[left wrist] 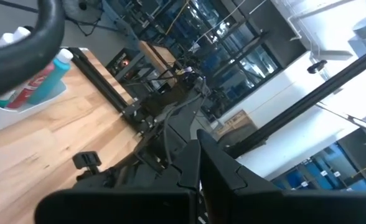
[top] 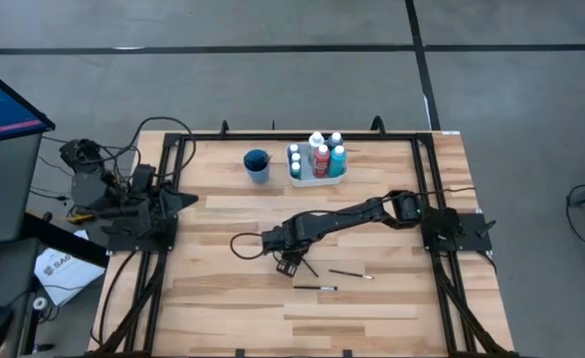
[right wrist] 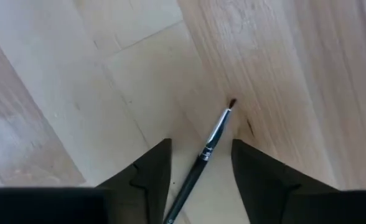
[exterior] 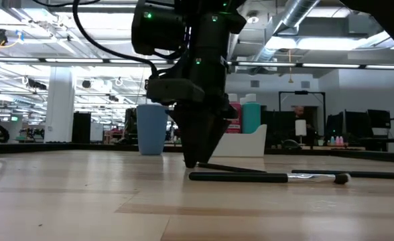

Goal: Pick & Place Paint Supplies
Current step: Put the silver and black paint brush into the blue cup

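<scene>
My right gripper (top: 289, 265) (exterior: 191, 163) (right wrist: 201, 142) points down at the table's middle and is open. Its fingers stand on either side of a thin dark-handled paintbrush (right wrist: 209, 144) (top: 307, 267) that lies flat on the wood. Two more paintbrushes (top: 314, 287) (top: 352, 272) lie flat just nearer and to the right. The white-capped paint bottles (top: 319, 157) (exterior: 244, 119) stand upright in the white tray (top: 332, 177) near the far edge. My left gripper (top: 180, 201) (left wrist: 200, 168) is shut and waits at the table's left edge.
A blue cup (top: 257, 164) (exterior: 151, 128) stands left of the tray. Black frame rails (top: 168, 249) run along the table's left and right sides. Bare wood lies to the left of my right gripper and toward the near edge. A person shows in the room beyond the table.
</scene>
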{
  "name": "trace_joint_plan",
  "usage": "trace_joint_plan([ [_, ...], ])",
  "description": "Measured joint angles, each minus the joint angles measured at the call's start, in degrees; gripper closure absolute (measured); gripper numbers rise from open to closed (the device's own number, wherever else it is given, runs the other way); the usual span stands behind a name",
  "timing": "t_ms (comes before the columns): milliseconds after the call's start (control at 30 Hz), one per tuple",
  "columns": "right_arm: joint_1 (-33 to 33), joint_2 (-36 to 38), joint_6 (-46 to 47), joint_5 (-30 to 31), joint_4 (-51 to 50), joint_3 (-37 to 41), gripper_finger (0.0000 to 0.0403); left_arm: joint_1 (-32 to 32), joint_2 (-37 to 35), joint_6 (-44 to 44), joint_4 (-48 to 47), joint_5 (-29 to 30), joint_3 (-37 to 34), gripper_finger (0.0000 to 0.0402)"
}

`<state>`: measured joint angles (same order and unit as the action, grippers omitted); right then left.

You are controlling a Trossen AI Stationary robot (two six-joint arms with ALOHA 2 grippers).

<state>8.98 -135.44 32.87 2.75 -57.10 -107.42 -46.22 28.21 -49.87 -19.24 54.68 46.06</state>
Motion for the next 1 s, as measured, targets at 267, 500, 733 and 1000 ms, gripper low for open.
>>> trace_joint_plan([
  [267,-0.3,-1.0,-0.2,-2.6,-2.1,-0.1,0.0367,0.0,-0.9,-3.0,-0.8,1.8,0.0,0.0401],
  [500,-1.1,-1.3,-2.7,-4.0,-3.1,-1.5,0.0396,0.0,-6.5,-1.8,-1.7,2.2,0.1,0.0401],
  [733,-1.7,0.0,-6.1,-3.0,-1.4,-3.9,0.0402,0.0,-9.1,0.1,-6.1,4.3,0.1,0.0402],
  [1000,-2.7,7.3,-10.4,-0.1,8.3,-4.1,0.0401,0.0,-10.0,-0.8,-10.1,3.9,-2.7,0.0402],
])
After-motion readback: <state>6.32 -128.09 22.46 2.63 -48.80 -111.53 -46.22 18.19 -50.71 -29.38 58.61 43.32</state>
